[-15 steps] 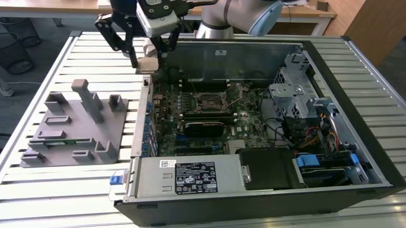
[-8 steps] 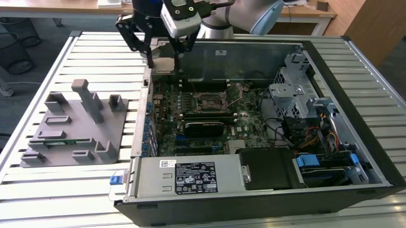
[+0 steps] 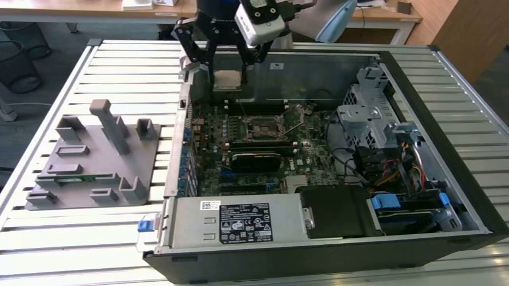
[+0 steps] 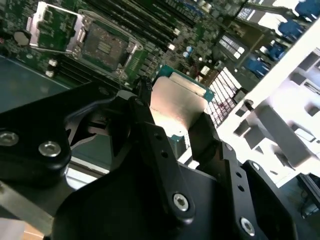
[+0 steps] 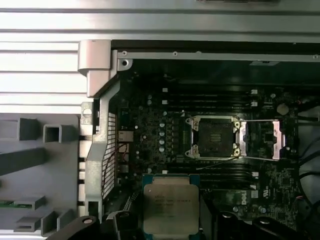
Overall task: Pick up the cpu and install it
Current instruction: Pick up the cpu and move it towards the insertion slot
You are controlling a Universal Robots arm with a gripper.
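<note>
Two fingers [image 4: 202, 132] of our gripper [image 3: 228, 76] clench the cpu [image 5: 170, 207]. The first wrist view gives us the open socket [image 5: 216, 137], the exterior view the whole case [image 3: 318, 257].

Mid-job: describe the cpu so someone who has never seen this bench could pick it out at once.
Find the open computer case lying on the slatted table; the black claw hangs over its far end in the exterior view. Gripped in it is the cpu, a small flat square chip with a silver-grey metal top, held aloft, unlike the empty socket on the green board.
</note>
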